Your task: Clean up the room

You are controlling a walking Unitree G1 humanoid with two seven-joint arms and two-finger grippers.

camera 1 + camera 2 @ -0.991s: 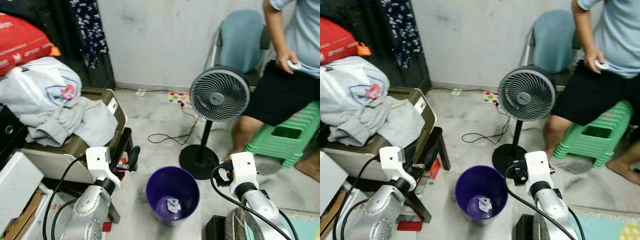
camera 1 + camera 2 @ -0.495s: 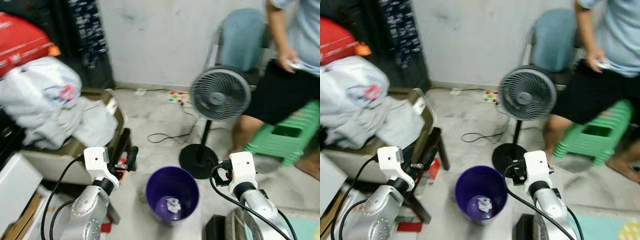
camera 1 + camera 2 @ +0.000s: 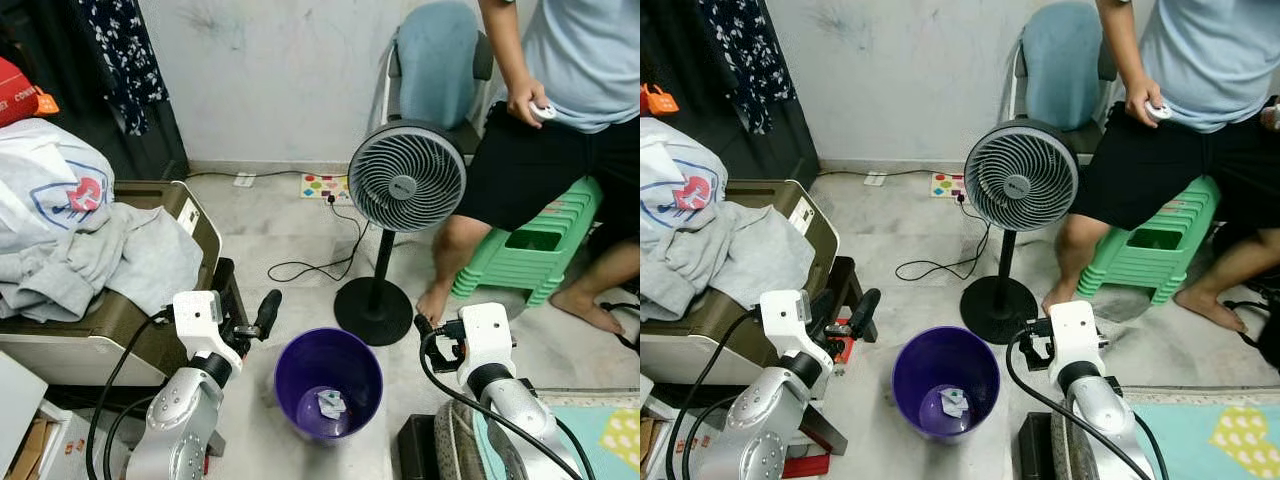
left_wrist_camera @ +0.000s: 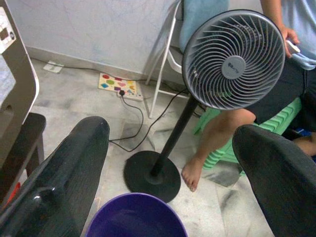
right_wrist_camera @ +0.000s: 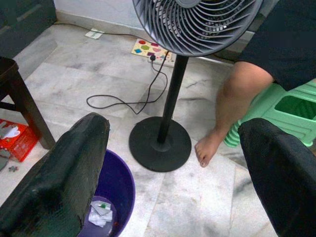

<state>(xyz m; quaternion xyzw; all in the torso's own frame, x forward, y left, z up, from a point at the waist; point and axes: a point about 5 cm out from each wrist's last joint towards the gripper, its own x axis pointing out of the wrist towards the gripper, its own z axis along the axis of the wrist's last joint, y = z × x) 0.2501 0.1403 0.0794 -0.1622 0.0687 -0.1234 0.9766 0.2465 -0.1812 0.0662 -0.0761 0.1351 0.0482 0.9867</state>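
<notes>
Purple bin (image 3: pixel 329 375) stands on the floor (image 3: pixel 290 230) between the two arms, just in front of the fan (image 3: pixel 405 178) base. Inside it: a few crumpled paper scraps (image 3: pixel 331 404) at the bottom, otherwise empty.

Left gripper (image 4: pixel 168 177): fingers spread wide, holding nothing, hovering beside the bin's rim. Right gripper (image 5: pixel 173 182): fingers also apart, empty, near the bin's other side.

Judged step: between pickups, looking for the next piece of litter. Candidate: a small red item (image 5: pixel 15 140) on the floor by a dark stool leg, possibly a wrapper or tray; too small to tell. Next move calls for turning right and keeping both grippers up.

A person (image 3: pixel 560 120) sits on a green stool (image 3: pixel 530 250) behind the fan.
</notes>
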